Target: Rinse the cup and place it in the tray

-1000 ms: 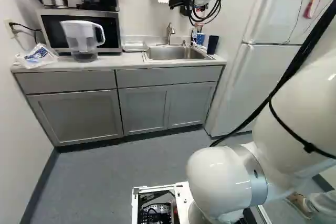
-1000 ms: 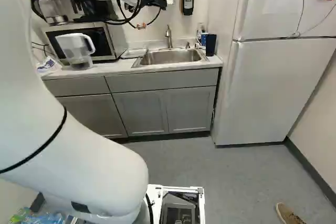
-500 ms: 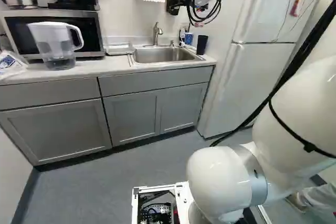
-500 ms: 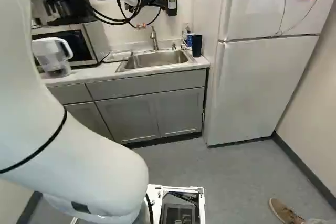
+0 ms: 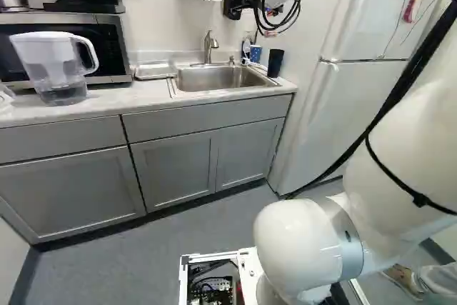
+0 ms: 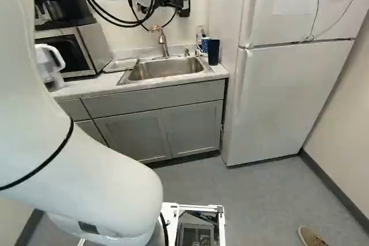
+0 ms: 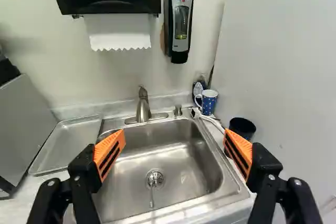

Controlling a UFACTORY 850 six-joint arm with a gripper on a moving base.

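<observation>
In the right base view my gripper (image 6: 170, 2) is up in front of the wall behind the sink (image 6: 167, 68). From the wrist view, the gripper (image 7: 174, 153) is open, with nothing held; the sink lies ahead between its fingers. A dark blue cup (image 7: 242, 128) stands on the counter beside the sink, partly behind one orange pad. Near it, at the back corner, is a blue patterned mug (image 7: 209, 102) with a white handle. The flat metal tray (image 7: 71, 142) rests on the counter at the sink's other side. The faucet (image 7: 143, 106) rises behind the basin.
A water pitcher (image 5: 57, 68) and microwave (image 5: 114, 44) occupy the counter at the left of the left base view. The fridge (image 6: 288, 96) stands beside the counter. Paper towel and soap dispensers (image 7: 180, 22) hang above the sink. A shoe (image 6: 311, 237) shows on the floor.
The base has moved closer to the counter and turned to the right; the scene has shifted left in both base views. My arm keeps its pose against its lowest joint.
</observation>
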